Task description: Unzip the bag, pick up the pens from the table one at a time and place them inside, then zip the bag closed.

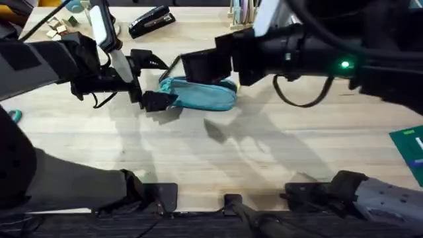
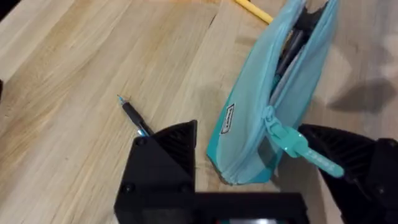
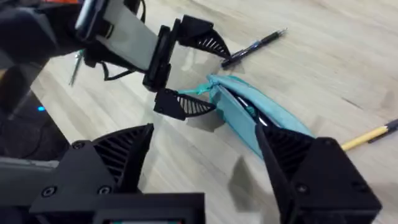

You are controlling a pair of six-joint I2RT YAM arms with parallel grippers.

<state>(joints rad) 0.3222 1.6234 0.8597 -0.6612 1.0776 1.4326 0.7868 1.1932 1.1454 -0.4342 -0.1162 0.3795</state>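
The teal bag point(image 1: 201, 94) lies mid-table with its zipper open, showing a dark inside point(image 2: 292, 43). My left gripper point(image 1: 151, 79) is open, its fingers point(image 2: 165, 155) straddling the bag's left end, where the pale pull strap point(image 2: 305, 149) sticks out. My right gripper point(image 3: 205, 130) hovers open and empty over the bag point(image 3: 261, 118). On the table point(image 2: 74, 93) beside the bag lies the black pen point(image 2: 134, 115) point(image 3: 252, 46). The yellow-orange pen point(image 3: 367, 134) point(image 2: 252, 9) lies on the bag's other side.
A black stapler point(image 1: 151, 21) lies at the back, and pastel sticks point(image 1: 241, 10) stand to its right. A green object point(image 1: 410, 149) sits at the right edge. Bare wood point(image 1: 218, 158) spreads in front of the bag.
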